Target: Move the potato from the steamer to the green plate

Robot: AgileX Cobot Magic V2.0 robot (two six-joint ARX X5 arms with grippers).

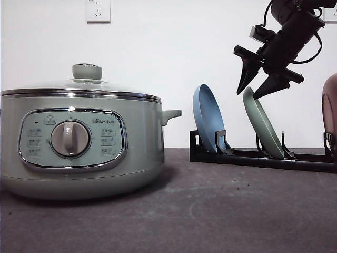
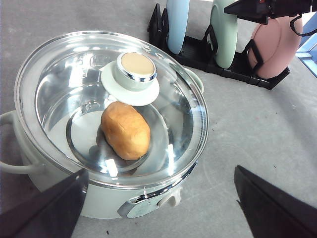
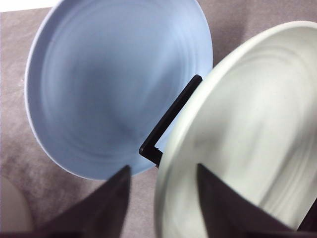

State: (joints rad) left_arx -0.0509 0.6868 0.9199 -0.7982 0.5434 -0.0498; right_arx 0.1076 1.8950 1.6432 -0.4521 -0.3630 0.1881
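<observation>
One potato (image 2: 126,130) lies inside the steamer (image 1: 79,142), on the round metal floor under the closed glass lid (image 2: 94,99), just beside the lid's green knob (image 2: 134,69) as the left wrist view looks down through the glass. The steamer's front panel (image 1: 72,138) carries a central dial (image 1: 70,138), small button icons on either side, and a short brand mark at the upper right of the panel, too small to read. A white wall socket (image 1: 98,10) sits on the wall above the pot. To the right of the steamer a black rack (image 1: 253,156) holds three plates on edge, each tilted in its own slot: a blue plate (image 1: 208,118), the green plate (image 1: 261,124) next to it, and a pink plate (image 2: 276,47) at the far end. The right gripper (image 1: 251,87) hangs over the top edge of the green plate with its fingers spread, one on each side of the rim and gripping nothing; whether they touch the plate is not clear. The left gripper (image 2: 158,198) is in front of the steamer, its fingers wide apart and empty. Everything stands on a grey table (image 1: 210,211).
</observation>
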